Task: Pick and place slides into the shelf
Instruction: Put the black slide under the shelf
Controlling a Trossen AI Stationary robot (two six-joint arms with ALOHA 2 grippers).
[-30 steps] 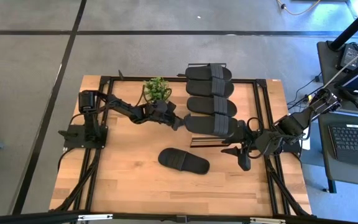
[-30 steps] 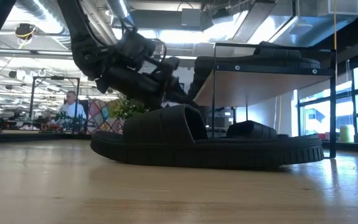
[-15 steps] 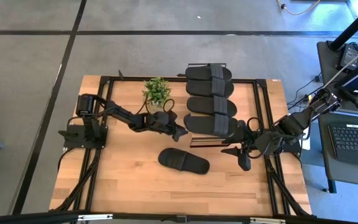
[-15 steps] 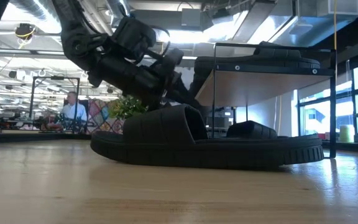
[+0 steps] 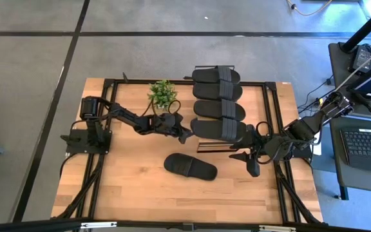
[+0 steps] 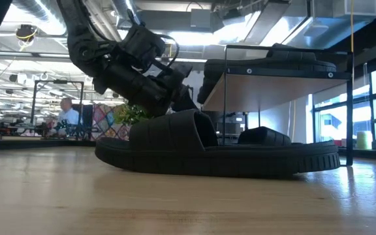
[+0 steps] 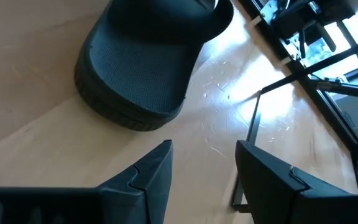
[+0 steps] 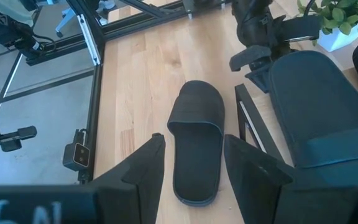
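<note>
Left pincer (image 5: 184, 135) fingers apart, empty, hovering just beside the shelf (image 5: 266, 103) left end, above the worktop (image 5: 127, 187). Right pincer (image 5: 245, 156) also apart, at the shelf's near right corner. Four slides (image 5: 218, 91) on the shelf top, one loose slide (image 5: 190, 167) on the worktop in front of the shelf; no readable labels.

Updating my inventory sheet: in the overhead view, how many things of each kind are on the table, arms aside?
slides: 5 (4 on top of the shelf, 1 on the tabletop)
shelf: 1
potted plant: 1
Total: 7
</note>
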